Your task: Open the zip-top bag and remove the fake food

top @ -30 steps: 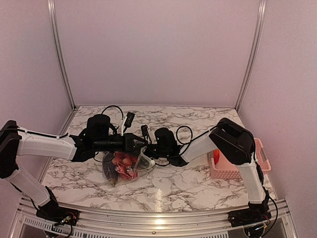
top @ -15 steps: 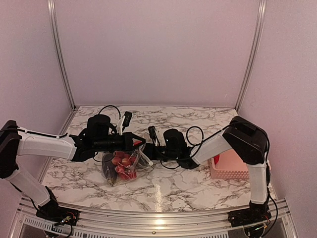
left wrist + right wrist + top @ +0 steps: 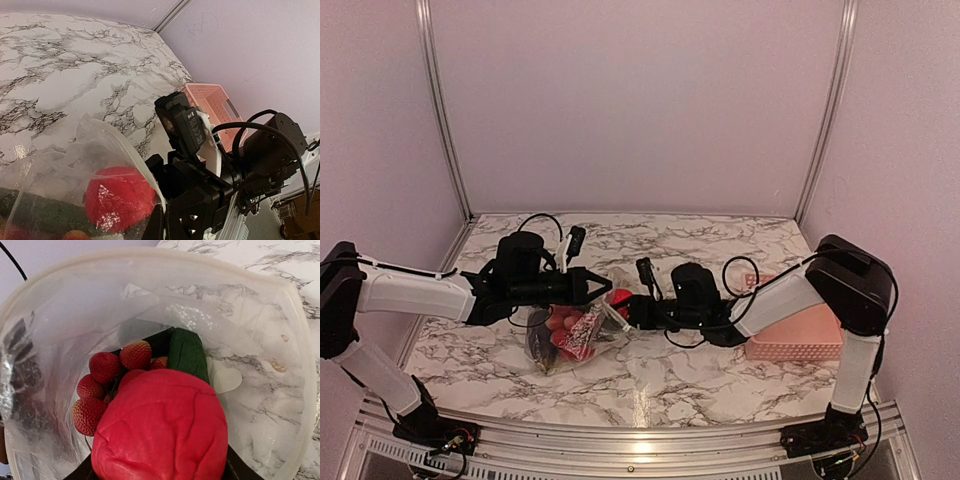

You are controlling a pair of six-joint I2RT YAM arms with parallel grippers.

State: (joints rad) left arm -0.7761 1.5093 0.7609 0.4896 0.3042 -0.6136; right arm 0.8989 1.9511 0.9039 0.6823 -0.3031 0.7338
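Note:
The zip-top bag (image 3: 563,337) lies on the marble table with its mouth facing right, pulled open. My left gripper (image 3: 597,287) is shut on the bag's upper rim (image 3: 145,172), its fingers (image 3: 161,225) pinching the zip strip. My right gripper (image 3: 630,306) is shut on a large red fake food piece (image 3: 162,435) just inside the bag's mouth; the piece also shows in the top view (image 3: 620,297). Inside the bag lie several red lychees (image 3: 105,367) and a dark green piece (image 3: 187,352). The right gripper's black body (image 3: 200,185) sits right beside the bag's rim.
The pink slotted basket (image 3: 798,338) stands at the right of the table, behind the right forearm, and shows in the left wrist view (image 3: 210,100). Walls and metal posts close in the back and sides. Cables loop above both wrists.
My right arm has drawn back to the right, bringing the red piece out to the bag's mouth. The left gripper has kept its hold on the rim.

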